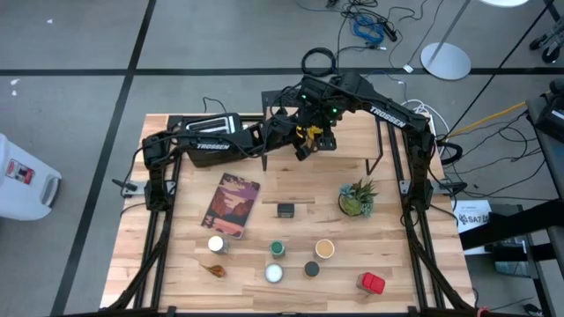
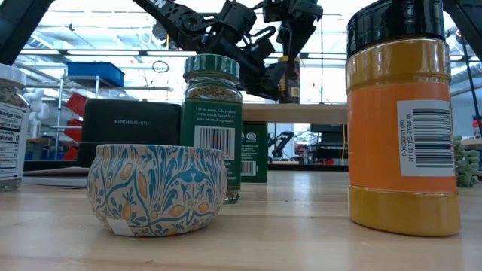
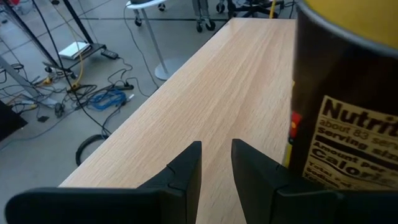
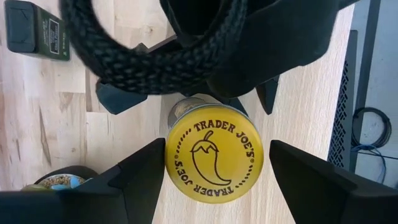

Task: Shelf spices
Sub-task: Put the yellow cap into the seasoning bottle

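Observation:
A spice jar with a yellow chili-printed lid (image 4: 214, 163) and a dark label (image 3: 348, 143) stands upright on the shelf's light wooden top (image 1: 352, 132), near its left end. My right gripper (image 4: 214, 149) hangs over it, pointing down, open, with one finger on each side of the lid. My left gripper (image 3: 216, 155) reaches in level from the table's left, its fingers a narrow gap apart, with the jar right beside one finger. Other spices stand on the table's near part: a green-lidded jar (image 1: 277, 249), a tan-lidded one (image 1: 324, 249), and a red one (image 1: 372, 282). My right gripper stands around the jar's yellow lid (image 4: 186, 186) from above; one finger (image 4: 146, 177) lies close against the rim and the other (image 4: 298, 180) shows a thin gap, and I cannot tell whether either touches. My left gripper has the jar beside one finger (image 3: 261, 174); I cannot tell whether they touch.
The black toaster (image 1: 207, 141) sits under my left arm. A reddish book (image 1: 231, 204), a small dark green tin (image 1: 285, 210) and a potted plant (image 1: 357, 198) lie in front of the shelf. The shelf top right of the jar is bare wood (image 3: 236, 74).

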You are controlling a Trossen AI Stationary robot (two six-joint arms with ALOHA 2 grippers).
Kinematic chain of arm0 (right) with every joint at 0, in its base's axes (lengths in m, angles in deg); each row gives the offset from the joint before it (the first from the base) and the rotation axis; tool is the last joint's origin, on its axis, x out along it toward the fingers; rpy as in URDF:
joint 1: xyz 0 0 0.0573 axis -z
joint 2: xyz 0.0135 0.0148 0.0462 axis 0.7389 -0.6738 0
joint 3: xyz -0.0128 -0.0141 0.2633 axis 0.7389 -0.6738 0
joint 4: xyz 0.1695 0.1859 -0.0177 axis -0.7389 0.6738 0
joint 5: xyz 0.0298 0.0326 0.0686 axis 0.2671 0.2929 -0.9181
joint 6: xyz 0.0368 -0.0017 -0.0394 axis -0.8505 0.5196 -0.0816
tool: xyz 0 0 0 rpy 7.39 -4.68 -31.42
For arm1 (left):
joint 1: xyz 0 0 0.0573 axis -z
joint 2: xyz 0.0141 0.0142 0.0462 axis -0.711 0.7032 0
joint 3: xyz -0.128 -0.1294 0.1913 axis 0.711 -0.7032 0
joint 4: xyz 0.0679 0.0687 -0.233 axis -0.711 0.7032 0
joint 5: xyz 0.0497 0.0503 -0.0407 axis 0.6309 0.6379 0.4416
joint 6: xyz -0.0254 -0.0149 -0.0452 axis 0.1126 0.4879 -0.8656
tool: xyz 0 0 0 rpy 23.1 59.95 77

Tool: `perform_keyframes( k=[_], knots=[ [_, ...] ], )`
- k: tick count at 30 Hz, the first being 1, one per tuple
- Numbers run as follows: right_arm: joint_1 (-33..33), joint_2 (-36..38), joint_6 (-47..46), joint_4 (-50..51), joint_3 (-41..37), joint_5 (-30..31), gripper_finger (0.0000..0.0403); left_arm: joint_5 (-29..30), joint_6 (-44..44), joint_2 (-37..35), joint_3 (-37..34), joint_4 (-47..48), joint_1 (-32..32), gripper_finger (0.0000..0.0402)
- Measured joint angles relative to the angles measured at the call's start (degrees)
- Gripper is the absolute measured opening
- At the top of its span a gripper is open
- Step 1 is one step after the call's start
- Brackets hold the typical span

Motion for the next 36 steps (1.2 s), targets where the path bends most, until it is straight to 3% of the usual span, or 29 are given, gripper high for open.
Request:
perform_keyframes(
  k=[36],
  knots=[
    [-1.1, 0.2, -0.7, 0.4, 4.0, 3.0, 0.0274, 0.0, 0.0, 0.0, 0.0, 1.6, 0.2, 0.0097]
  ],
)
